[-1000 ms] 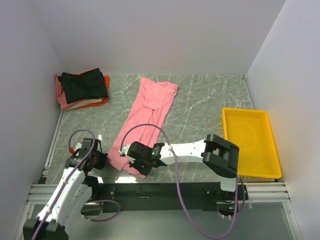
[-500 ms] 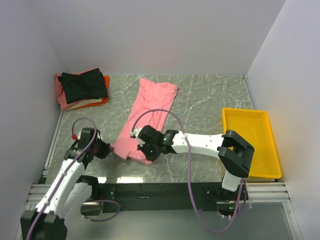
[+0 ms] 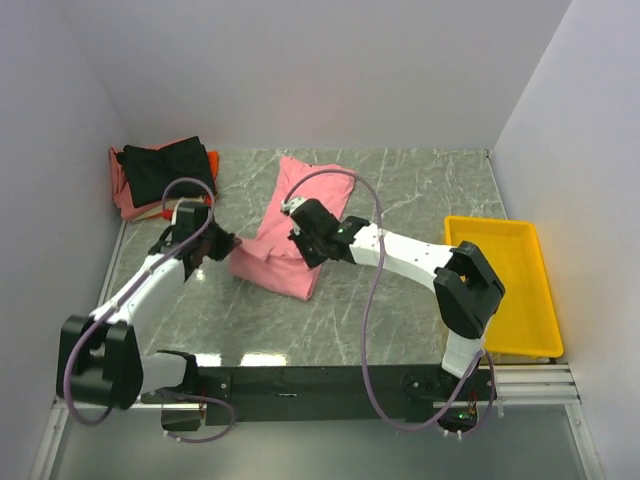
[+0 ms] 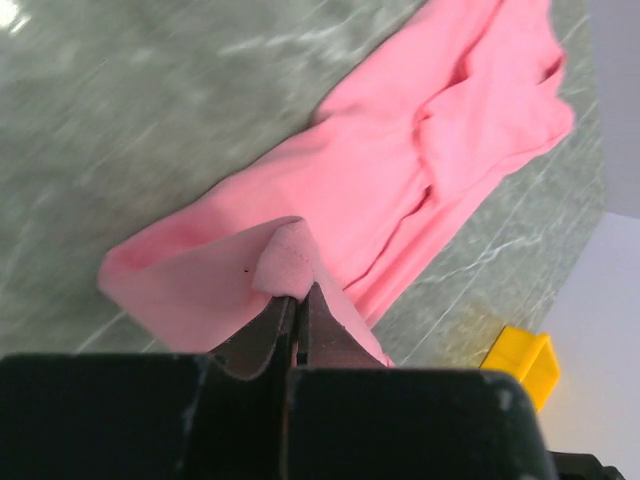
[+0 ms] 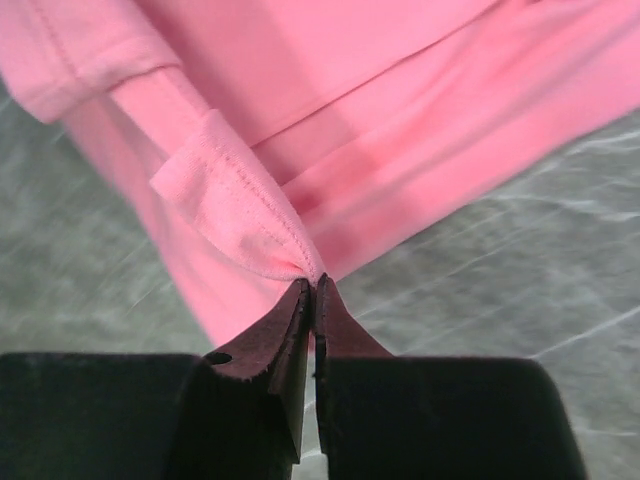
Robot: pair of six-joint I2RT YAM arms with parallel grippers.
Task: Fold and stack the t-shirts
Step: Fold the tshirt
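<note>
**Pink shirt pinched at both near corners, mid-fold**

We see the salmon-pink t-shirt [image 3: 303, 200] lying at the middle of the marble table [image 3: 420, 200]. Its long axis runs from near-left to far-right, with the collar end pointing at the far wall. Its near end is doubled over into a thicker fold.

The left gripper [image 3: 224, 245] is clamped on the fold's left corner. In its wrist view the jaws meet on a peak of pink cloth. The right gripper [image 3: 299, 243] pinches a stitched hem on the shirt's right side, its jaws pressed together on the cloth.

A stack of folded shirts [image 3: 160, 185] sits in the far-left corner with a black one [image 3: 170, 168] on top. The yellow bin [image 3: 495, 226] stands at the right edge, well apart from the pink shirt.
</note>
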